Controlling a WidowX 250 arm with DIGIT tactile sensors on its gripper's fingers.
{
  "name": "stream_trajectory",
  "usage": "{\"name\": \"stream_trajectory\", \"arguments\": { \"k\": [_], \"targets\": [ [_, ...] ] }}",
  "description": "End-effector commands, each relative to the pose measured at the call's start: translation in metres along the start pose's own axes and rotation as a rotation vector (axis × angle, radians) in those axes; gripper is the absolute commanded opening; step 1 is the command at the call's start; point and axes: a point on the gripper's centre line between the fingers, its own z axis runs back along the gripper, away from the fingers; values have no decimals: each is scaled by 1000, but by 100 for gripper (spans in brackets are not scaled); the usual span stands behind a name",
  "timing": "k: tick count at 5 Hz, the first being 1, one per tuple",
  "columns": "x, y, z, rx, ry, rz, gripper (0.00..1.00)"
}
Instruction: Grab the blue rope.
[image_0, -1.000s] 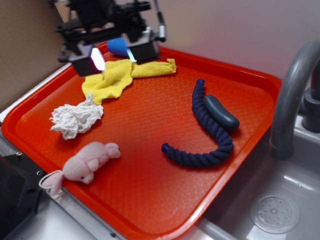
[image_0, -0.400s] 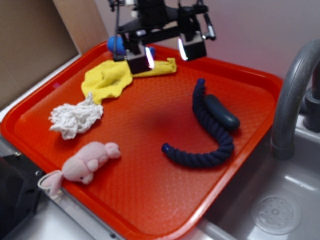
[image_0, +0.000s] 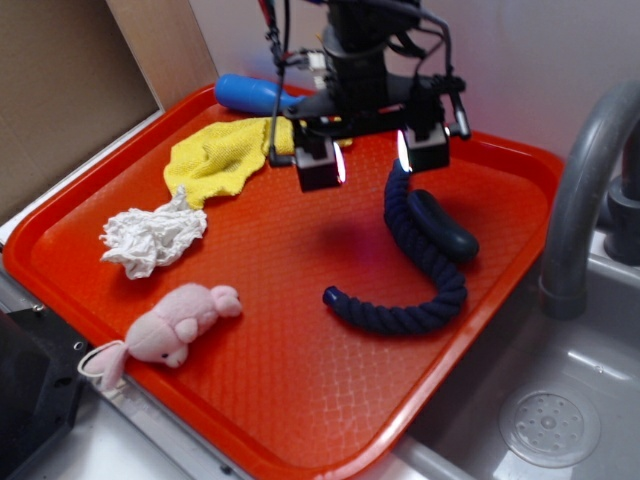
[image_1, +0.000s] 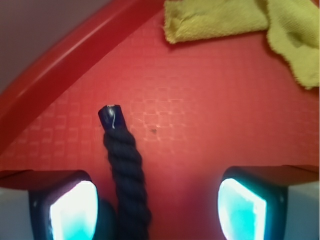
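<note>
Gripper (image_0: 371, 155) hovering over far-centre of red tray (image_0: 300, 400), fingers (image_0: 318, 164) spread wide, nothing held. Wrist view: fingers (image_1: 65, 207) at bottom corners, left one just beside the rope, w/ bare tray between them otherwise.

Blue rope (image_0: 425, 265) lying on tray's right half, curved like a J: far end w/ brighter blue cap just below gripper's left finger, then running nearer and hooking left to a second capped end near tray centre. In wrist view rope (image_1: 125, 170) runs up from bottom edge, capped tip pointing toward tray rim, no contact w/ fingers visible.

Dark blue-grey capsule (image_0: 442, 225) resting against rope's right side. Yellow cloth (image_0: 215, 155) at far left, partly behind gripper; bright blue pin (image_0: 248, 93) beyond it at far rim. White crumpled tissue (image_0: 150, 238) left, pink plush toy (image_0: 178, 325) near-left. Grey faucet (image_0: 585, 190) and sink drain (image_0: 548, 428) to the right of tray.
</note>
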Motion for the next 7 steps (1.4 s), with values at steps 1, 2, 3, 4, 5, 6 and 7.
{"name": "stream_trajectory", "arguments": {
  "k": [1, 2, 3, 4, 5, 6, 7],
  "targets": [
    [5, -12, -6, -12, -51, -17, 100],
    [2, -12, -18, 7, -30, -35, 100],
    [-2, -13, -25, -11, -13, -73, 100],
    [-7, -15, -28, -47, 13, -178, 0],
    [-8, -11, -32, -71, 25, -222, 0],
    [-10, -7, -39, -50, 37, -223, 0],
    [-29, 2, -42, -42, 49, -216, 0]
  ]
}}
